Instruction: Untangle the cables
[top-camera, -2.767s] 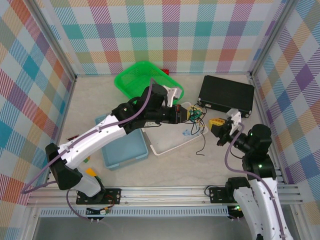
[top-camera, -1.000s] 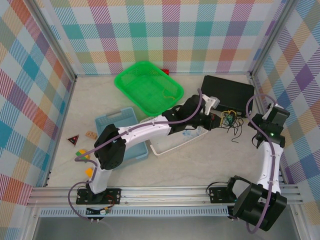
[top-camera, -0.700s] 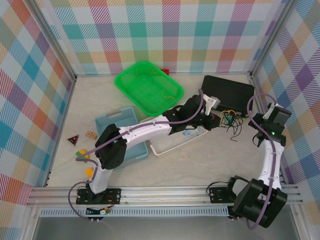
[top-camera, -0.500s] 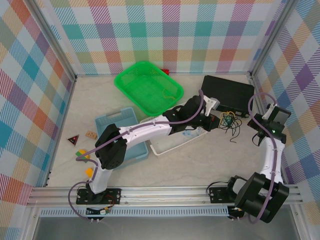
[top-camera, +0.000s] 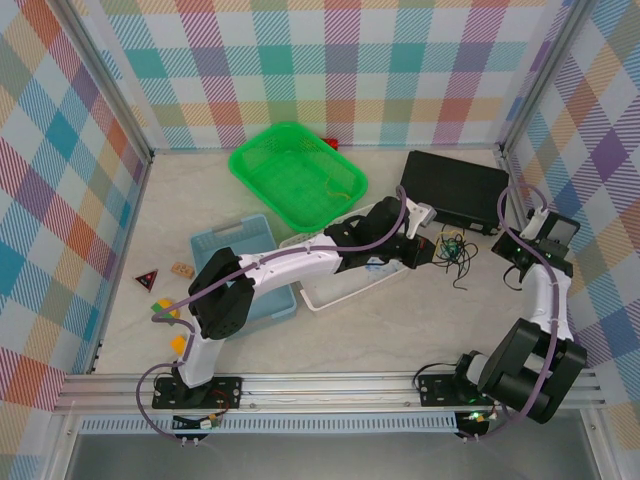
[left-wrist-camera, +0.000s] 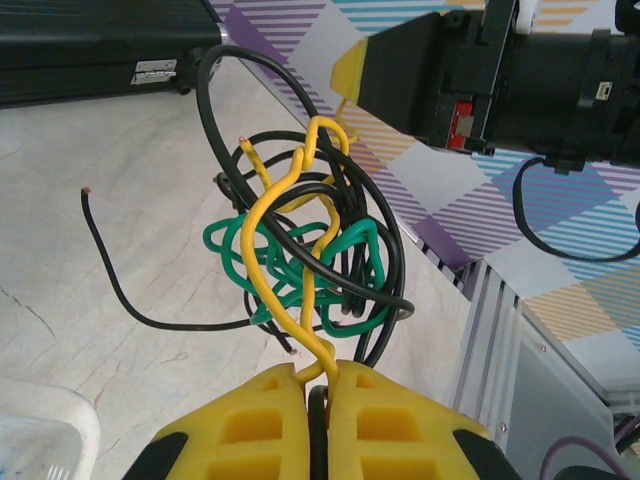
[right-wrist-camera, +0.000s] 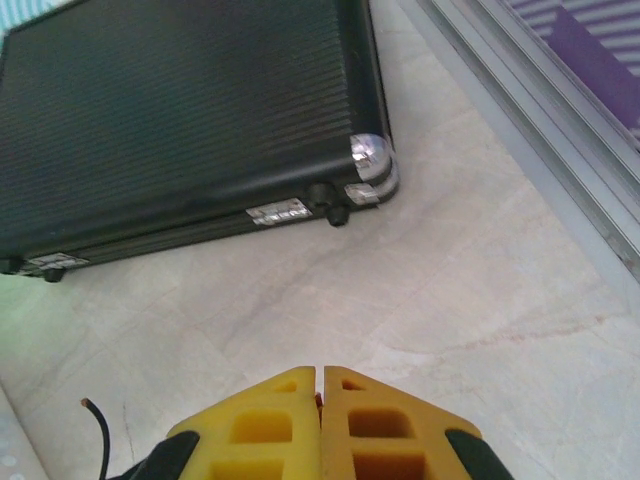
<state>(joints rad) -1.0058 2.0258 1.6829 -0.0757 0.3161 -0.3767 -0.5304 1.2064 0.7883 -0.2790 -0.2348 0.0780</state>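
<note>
Left wrist view: my left gripper (left-wrist-camera: 318, 385) is at the bottom edge, its yellow pads (left-wrist-camera: 250, 430) pressed together on a loop of the yellow strand of the cables (left-wrist-camera: 310, 250). The cables are bunched in one knot at mid-frame, directly above the pads, with yellow, green and black strands wound through one another. One black tail curves out to the left over the pale tabletop (left-wrist-camera: 120, 200). A black case (left-wrist-camera: 100, 45) lies along the upper left.

In the top external view the cables (top-camera: 453, 250) are right of centre, just below the case and between my two wrists.

In the right wrist view my right gripper (right-wrist-camera: 321, 385) is at bottom centre, pads closed on the end of a yellow strand, its tip just showing between them. The case lies across the upper left there, and a black wire end shows at the lower left.
</note>
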